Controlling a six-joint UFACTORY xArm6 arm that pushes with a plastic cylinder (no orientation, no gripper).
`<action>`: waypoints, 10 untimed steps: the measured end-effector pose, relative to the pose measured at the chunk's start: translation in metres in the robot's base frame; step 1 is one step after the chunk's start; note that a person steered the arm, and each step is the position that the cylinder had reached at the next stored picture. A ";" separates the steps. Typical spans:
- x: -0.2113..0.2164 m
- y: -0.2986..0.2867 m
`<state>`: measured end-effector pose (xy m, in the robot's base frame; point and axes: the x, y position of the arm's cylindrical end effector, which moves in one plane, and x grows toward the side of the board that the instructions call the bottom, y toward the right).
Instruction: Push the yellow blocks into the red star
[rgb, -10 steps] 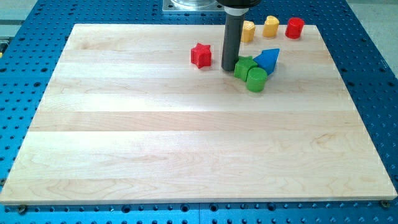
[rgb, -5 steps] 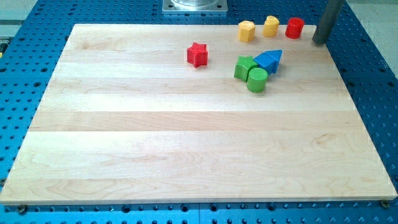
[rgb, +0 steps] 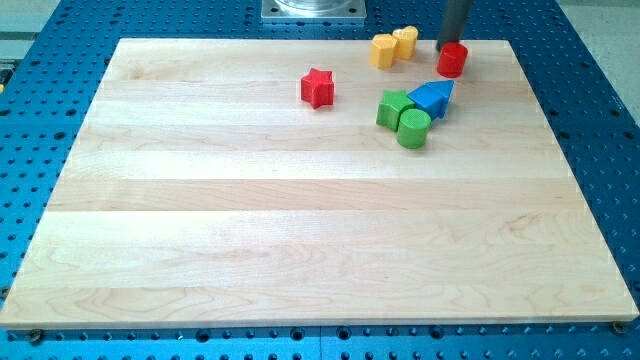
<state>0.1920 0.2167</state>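
Observation:
The red star lies on the wooden board near the view's top centre. Two yellow blocks touch each other at the board's top edge: one on the left and a smaller-looking one just right of it and slightly higher. My tip stands right of the yellow pair, a short gap away, directly behind a red cylinder that hides its very end.
A green star-like block, a green cylinder and a blue triangle cluster together right of the red star. A grey metal mount sits above the board's top edge.
My tip swept from the board's right edge leftward along the top. The red cylinder slid left and down, and the right yellow block slid left until it touched the other yellow block.

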 end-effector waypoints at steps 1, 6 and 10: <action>-0.001 -0.009; 0.070 -0.119; 0.001 -0.105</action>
<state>0.1927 0.1113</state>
